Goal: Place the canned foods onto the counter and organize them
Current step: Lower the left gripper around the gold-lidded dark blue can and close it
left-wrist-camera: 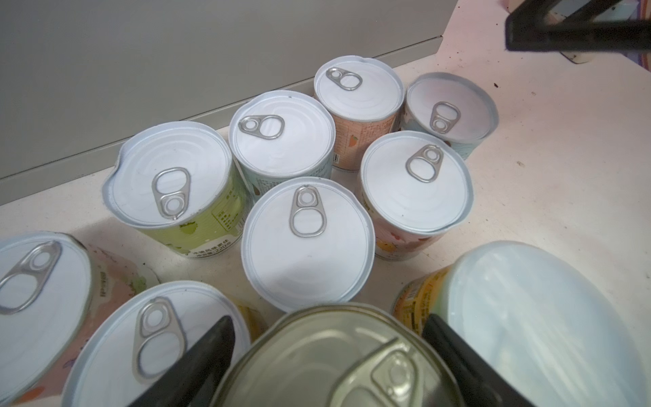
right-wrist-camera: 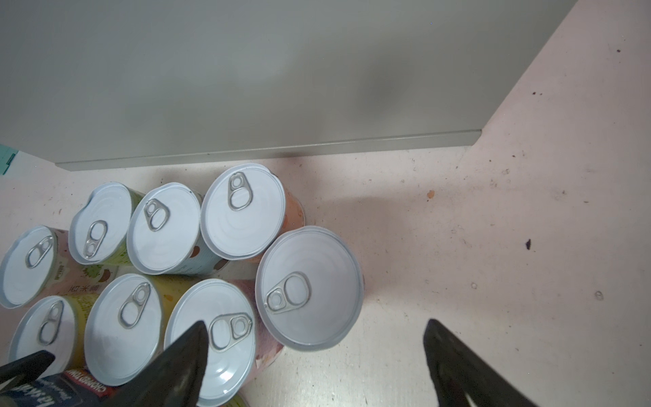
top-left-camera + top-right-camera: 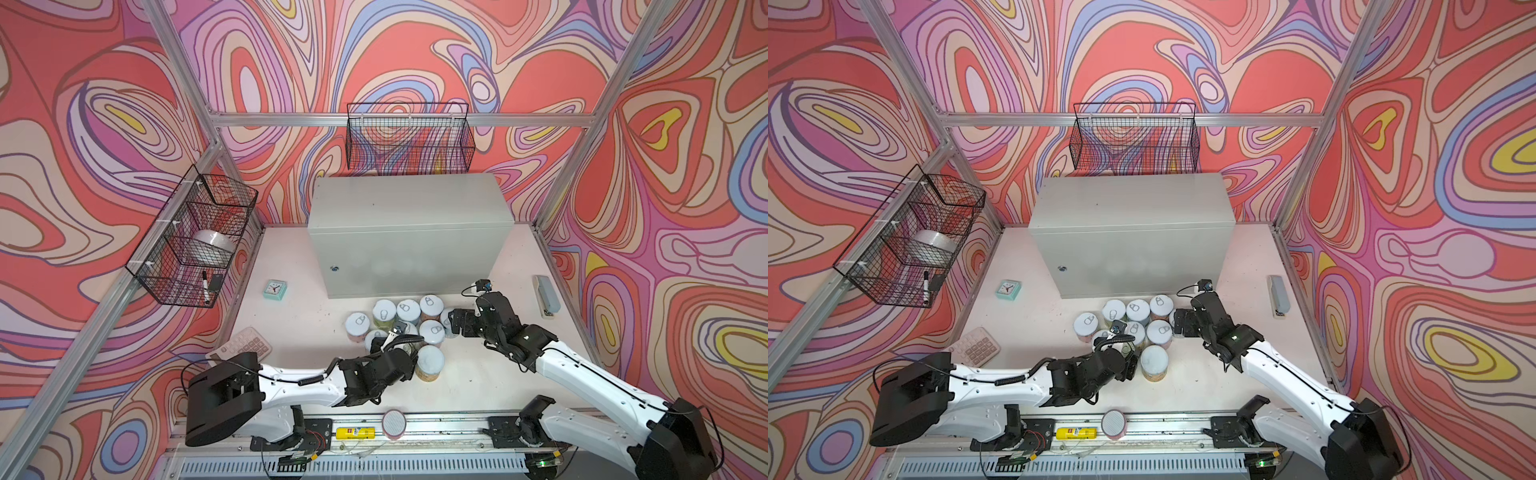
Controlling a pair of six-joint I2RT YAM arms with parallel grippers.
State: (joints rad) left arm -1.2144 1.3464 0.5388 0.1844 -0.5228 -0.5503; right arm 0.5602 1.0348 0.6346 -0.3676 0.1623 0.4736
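the big light-grey metal cabinet that serves as the counter has no tin on its flat top. all the canned foods stand packed on the pale table just in front of it, walls touching or nearly so. that crowding is the risk.

the tall tin with the yellow-orange label and pale lid stands right beside the bare-metal-lidded tin that the left gripper straddles. one finger sits down between the two, the other hangs over a short white-lidded neighbour. the jaws stand partly closed around that tin, and i cannot tell whether they press it. if they close off-centre or lift crooked, i reckon the tall tin tips or the neighbour gets dragged along.

the right gripper gapes fully wide, holding nothing, lined up on the end short tin. its inner finger overlaps the next lid and could nudge it.
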